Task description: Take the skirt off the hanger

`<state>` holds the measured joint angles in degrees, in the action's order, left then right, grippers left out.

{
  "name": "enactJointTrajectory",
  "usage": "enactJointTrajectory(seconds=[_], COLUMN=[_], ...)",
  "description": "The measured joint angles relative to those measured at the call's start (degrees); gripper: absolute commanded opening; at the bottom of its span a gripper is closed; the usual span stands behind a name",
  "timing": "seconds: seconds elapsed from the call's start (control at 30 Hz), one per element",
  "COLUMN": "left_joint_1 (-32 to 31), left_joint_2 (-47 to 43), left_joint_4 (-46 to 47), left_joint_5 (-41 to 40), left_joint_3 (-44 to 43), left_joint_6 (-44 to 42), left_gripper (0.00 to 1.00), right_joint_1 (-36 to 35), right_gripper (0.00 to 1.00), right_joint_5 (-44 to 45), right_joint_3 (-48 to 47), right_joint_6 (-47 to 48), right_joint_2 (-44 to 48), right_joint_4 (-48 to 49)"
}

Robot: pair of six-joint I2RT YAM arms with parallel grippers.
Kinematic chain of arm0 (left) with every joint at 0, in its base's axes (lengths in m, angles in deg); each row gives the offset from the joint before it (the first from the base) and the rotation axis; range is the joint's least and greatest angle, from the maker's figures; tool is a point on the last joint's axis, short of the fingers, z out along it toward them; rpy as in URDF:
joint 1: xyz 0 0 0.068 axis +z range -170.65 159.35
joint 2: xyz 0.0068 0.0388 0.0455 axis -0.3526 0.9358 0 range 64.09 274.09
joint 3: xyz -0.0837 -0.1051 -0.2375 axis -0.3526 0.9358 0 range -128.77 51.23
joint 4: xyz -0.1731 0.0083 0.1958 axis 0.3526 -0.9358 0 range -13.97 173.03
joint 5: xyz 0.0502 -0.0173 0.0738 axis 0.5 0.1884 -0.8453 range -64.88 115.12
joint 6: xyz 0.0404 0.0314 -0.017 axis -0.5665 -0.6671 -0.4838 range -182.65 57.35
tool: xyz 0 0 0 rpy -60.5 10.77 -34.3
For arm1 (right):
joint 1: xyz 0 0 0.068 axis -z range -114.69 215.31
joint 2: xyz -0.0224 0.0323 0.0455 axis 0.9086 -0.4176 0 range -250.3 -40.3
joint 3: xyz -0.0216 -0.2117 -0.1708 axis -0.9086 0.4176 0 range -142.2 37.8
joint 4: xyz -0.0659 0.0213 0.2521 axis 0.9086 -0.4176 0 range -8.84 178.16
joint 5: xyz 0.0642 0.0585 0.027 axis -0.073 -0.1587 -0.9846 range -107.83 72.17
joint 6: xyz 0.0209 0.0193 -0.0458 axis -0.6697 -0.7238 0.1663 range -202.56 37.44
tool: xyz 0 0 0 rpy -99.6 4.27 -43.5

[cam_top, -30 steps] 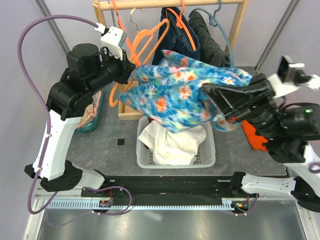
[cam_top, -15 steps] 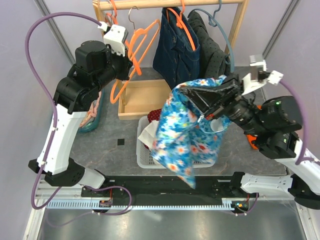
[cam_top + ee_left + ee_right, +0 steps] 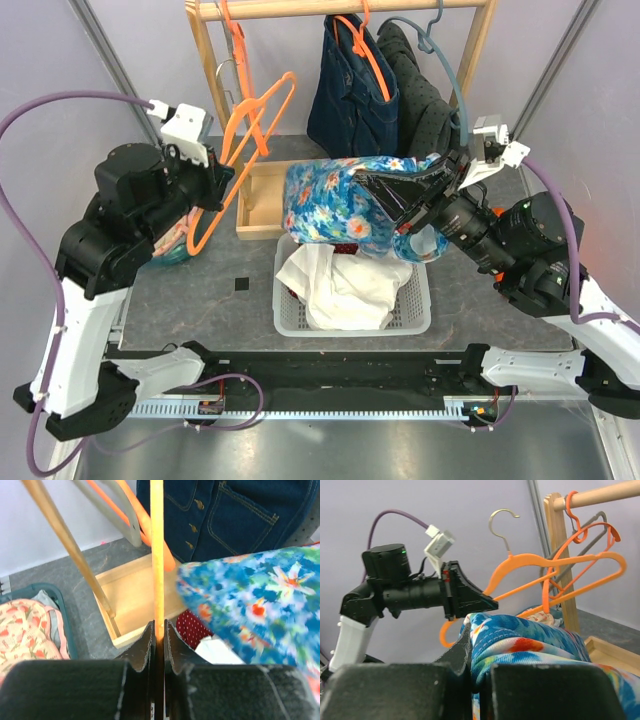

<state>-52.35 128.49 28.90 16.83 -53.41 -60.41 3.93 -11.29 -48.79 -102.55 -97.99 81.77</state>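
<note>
The blue floral skirt (image 3: 335, 205) hangs bunched from my right gripper (image 3: 385, 195), which is shut on it above the white basket (image 3: 420, 300). It fills the lower wrist view (image 3: 530, 645) and shows in the left wrist view (image 3: 260, 595). My left gripper (image 3: 215, 180) is shut on a bare orange hanger (image 3: 245, 135), held left of the skirt and apart from it. The hanger bar runs up between the jaws (image 3: 157, 555). The hanger and left gripper show in the right wrist view (image 3: 555, 575).
A wooden rack (image 3: 345, 8) at the back holds a denim garment (image 3: 350, 90), a dark dotted garment (image 3: 425, 85) and more hangers. Its wooden base tray (image 3: 262, 200) sits behind the basket. The basket holds white cloth (image 3: 340, 290). A teal bin (image 3: 185, 235) stands left.
The right gripper has lowered the skirt from spread wide above the basket to bunched above it. The left arm has swung the orange hanger left and down, away from the skirt.
</note>
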Motion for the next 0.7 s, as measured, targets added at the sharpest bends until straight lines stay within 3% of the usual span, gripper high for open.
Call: enactJointTrajectory(seconds=[0.7], left_joint_1=[2.27], left_joint_2=[-4.46], left_joint_4=[-3.19], left_joint_5=[11.19], left_joint_3=[8.92], left_joint_6=[6.75], left_gripper=[0.02], right_joint_1=[0.00], right_gripper=[0.00], right_joint_5=[4.63], right_joint_3=[2.84], right_joint_6=[0.00], right_joint_2=[-1.57], right_joint_4=[-2.75])
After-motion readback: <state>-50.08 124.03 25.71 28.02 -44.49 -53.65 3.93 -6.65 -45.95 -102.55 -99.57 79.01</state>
